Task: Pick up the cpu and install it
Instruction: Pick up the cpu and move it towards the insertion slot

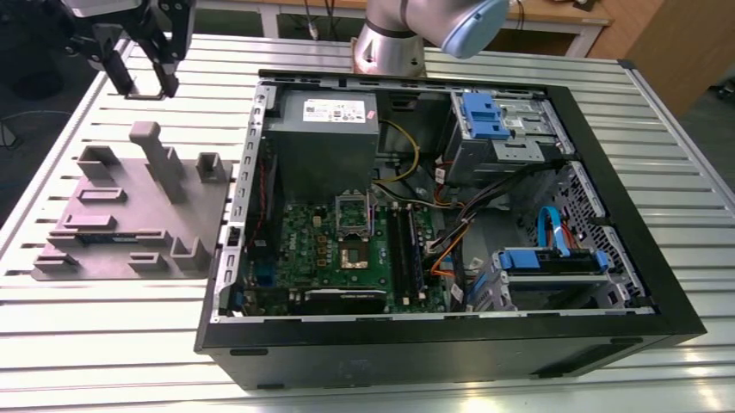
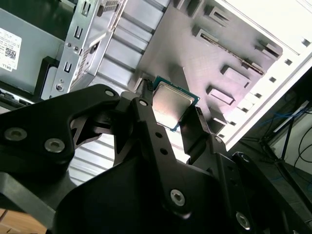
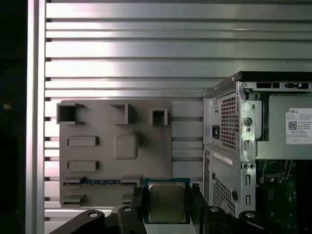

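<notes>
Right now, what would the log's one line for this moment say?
claw: shut on cpu | where: over slatted table, near grey parts tray, outside open computer case | cpu: not yet installed

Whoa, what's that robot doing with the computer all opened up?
The robot's gripper is shut on the cpu, a small shiny square chip, and holds it in the air near the grey parts tray. The open computer case sits beside the tray; the cpu is not in it yet.
</notes>
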Robot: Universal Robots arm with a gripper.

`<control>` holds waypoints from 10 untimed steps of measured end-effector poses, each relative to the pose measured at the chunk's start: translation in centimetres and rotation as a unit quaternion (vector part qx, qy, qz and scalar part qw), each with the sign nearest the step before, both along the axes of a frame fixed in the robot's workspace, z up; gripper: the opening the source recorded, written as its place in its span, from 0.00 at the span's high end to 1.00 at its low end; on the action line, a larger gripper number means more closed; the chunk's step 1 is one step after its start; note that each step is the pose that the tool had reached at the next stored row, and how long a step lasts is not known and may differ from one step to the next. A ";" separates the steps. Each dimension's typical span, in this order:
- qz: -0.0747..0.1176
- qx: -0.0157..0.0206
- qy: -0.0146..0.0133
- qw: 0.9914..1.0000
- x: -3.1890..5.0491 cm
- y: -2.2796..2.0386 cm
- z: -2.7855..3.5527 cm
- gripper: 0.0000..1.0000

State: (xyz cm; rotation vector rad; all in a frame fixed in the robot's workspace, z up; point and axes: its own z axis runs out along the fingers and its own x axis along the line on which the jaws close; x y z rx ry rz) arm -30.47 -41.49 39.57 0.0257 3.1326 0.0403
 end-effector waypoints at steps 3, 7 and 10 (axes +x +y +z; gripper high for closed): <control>0.000 0.000 0.000 1.000 0.03 -0.36 -0.01 0.53; 0.000 0.000 0.000 1.000 0.63 -0.43 -0.01 0.53; 0.000 0.000 0.001 1.000 1.31 -0.44 0.00 0.53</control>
